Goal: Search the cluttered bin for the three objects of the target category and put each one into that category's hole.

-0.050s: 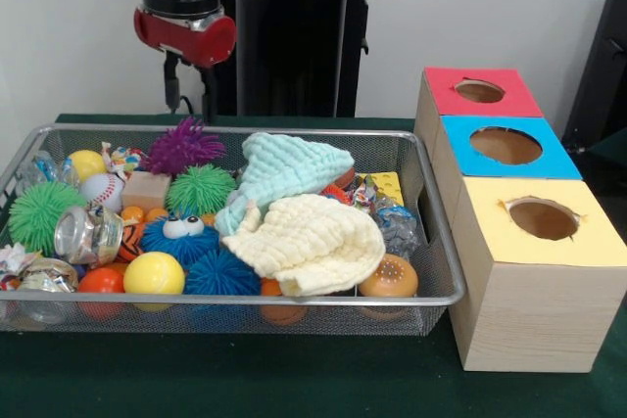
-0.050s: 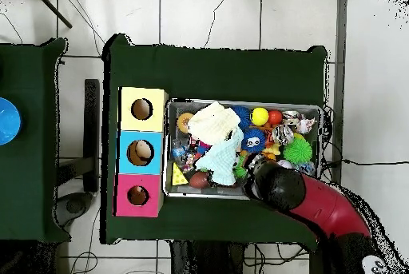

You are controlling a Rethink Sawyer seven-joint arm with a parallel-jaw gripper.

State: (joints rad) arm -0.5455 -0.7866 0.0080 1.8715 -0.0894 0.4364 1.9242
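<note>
Bin: one wire-mesh bin (image 1: 431, 242) on the green tabletop (image 1: 245, 379), crowded.
Cloths: two, a mint one (image 1: 289, 168) and a cream one (image 1: 313, 237), lying on top at centre and touching.
Spiky balls: five counted; two green (image 1: 39, 212), two blue (image 1: 220, 274), one purple (image 1: 181, 146).
Smooth balls: one yellow (image 1: 154, 273), one orange-red (image 1: 101, 281), one baseball (image 1: 102, 191); others partly hidden.
Hole boxes: three in a row just beside the bin: red (image 1: 480, 95), blue (image 1: 509, 149), yellow (image 1: 539, 232), one round hole each.
Claw: (image 1: 188, 95) above the bin's far rim, over the purple ball; its fingers are spread wide open.
</note>
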